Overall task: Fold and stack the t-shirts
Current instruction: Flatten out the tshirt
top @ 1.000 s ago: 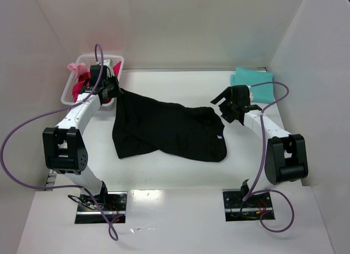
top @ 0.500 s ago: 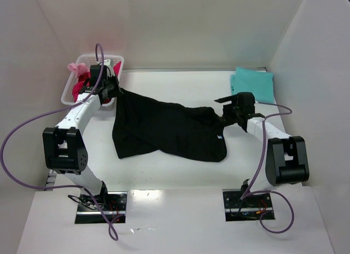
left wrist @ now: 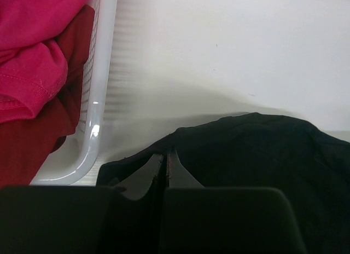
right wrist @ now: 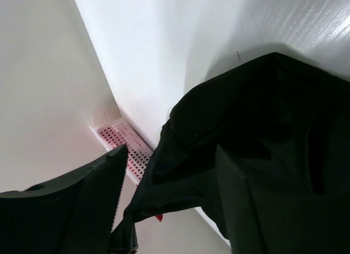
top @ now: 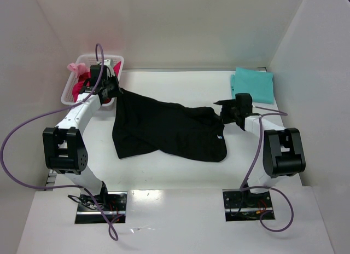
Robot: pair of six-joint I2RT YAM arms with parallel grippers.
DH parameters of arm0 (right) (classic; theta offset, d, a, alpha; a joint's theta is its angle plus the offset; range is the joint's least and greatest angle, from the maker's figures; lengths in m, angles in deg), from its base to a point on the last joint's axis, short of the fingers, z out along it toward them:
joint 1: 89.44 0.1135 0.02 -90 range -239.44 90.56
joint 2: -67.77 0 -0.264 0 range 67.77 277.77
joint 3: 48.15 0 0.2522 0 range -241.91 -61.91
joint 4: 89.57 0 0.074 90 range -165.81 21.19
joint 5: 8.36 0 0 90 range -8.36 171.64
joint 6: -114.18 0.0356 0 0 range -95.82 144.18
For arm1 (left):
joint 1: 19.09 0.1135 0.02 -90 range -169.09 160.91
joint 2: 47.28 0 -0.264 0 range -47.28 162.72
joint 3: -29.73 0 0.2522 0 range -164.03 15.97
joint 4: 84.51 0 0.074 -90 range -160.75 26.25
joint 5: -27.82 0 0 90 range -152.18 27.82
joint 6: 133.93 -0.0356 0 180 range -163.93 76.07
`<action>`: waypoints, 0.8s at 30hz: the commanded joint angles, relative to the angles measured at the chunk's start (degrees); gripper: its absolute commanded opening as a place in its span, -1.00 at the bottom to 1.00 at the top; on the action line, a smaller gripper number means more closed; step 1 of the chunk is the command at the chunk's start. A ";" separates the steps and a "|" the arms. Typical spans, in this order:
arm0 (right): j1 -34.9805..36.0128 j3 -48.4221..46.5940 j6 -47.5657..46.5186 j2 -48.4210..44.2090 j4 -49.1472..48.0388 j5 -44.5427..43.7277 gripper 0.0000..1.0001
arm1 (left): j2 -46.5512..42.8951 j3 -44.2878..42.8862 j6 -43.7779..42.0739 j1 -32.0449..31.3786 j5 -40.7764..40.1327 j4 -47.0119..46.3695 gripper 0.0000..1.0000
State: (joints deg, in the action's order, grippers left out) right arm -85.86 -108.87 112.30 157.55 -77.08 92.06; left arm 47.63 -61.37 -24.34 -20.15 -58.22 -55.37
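A black t-shirt [top: 164, 128] lies spread and rumpled across the middle of the table. My left gripper [top: 113, 90] is shut on its far-left corner, right beside the basket; in the left wrist view the fingertips [left wrist: 174, 169] pinch the black cloth [left wrist: 262, 150]. My right gripper [top: 225, 113] is low at the shirt's right edge, jaws apart, with a fold of black cloth [right wrist: 262, 111] between the fingers [right wrist: 93, 205]. A folded teal t-shirt [top: 252, 84] lies at the back right. A magenta-pink t-shirt [left wrist: 33, 46] sits bunched in the basket.
The white lattice basket [top: 70, 92] stands at the back left against the wall, its rim [left wrist: 101, 73] close to my left gripper. White walls close in the table on the left, back and right. Purple cables loop from both arms.
My right gripper has moved slightly toward the front and right, and down, at the black shirt's right edge, and its jaws have narrowed a little. The left arm has not moved.
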 commanded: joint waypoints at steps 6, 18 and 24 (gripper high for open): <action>-0.41 -2.43 1.54 3.83 -4.08 0.04 0.25 | 0.10 0.35 -0.96 -0.17 0.16 -2.28 -1.00; -0.41 -4.02 1.00 6.11 -5.75 1.19 -0.26 | 0.62 -0.18 -0.96 -0.17 0.16 -2.28 -1.00; 0.12 -5.07 1.00 8.57 -5.75 2.77 -0.28 | 0.62 -0.18 -1.49 -0.17 0.16 -2.28 -1.00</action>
State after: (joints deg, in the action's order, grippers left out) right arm -85.89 -110.97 113.08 164.28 -80.65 93.63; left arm 47.63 -61.37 -24.47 -20.15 -58.24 -55.37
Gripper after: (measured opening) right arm 0.361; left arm 0.009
